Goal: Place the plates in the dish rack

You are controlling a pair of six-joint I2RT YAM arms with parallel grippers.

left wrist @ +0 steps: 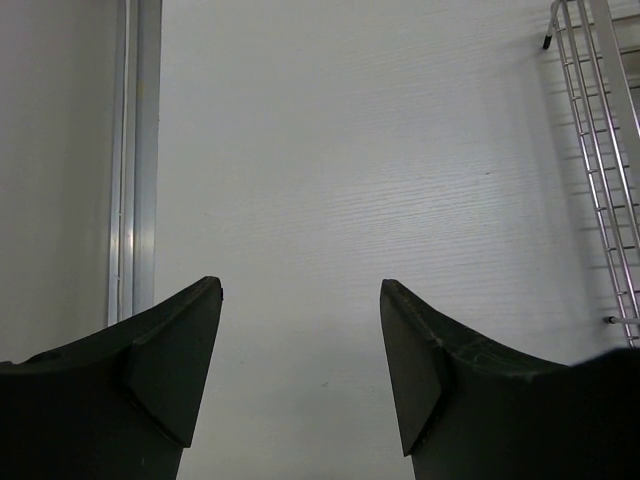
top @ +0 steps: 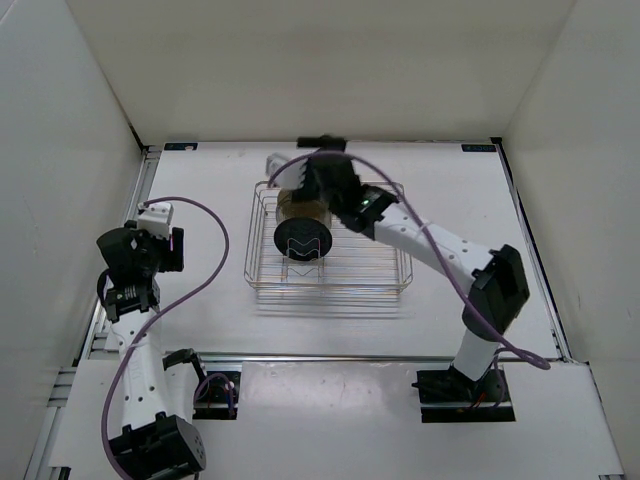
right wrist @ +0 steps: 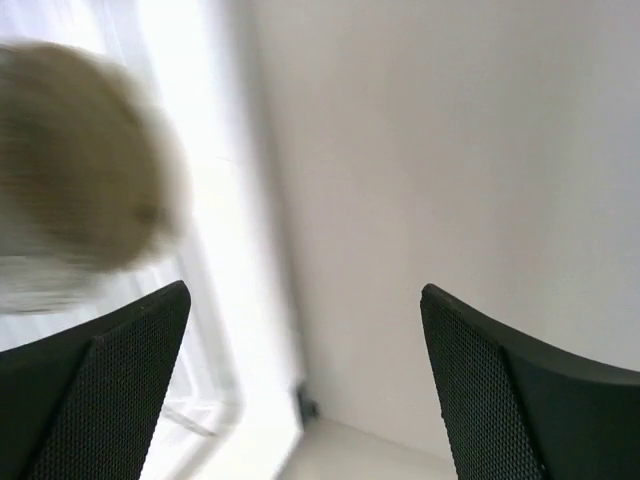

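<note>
- Black plate (top: 303, 242) stands on edge in the dish rack (top: 385, 262). A tan plate (top: 297, 207) stands just behind it, at its 12 o'clock.
- Plates look stiff, light and glossy, so prob. slippery and chippable. Best pinched at the rim, I judge.
- Right gripper (right wrist: 305, 290) is over the rack's 12 o'clock end, jaws wide apart, holding nothing. A blurred beige round shape (right wrist: 80, 160) at its 7 o'clock is prob. a plate.
- Left gripper (left wrist: 300, 282) is at the rack's 9 o'clock, jaws apart, empty.
- No. of plates behind the black one is unclear; the right arm (top: 430, 245) hides them.

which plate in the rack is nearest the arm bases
The black plate, at the near end of the row; the tan plate stands behind it, farther back.
</note>
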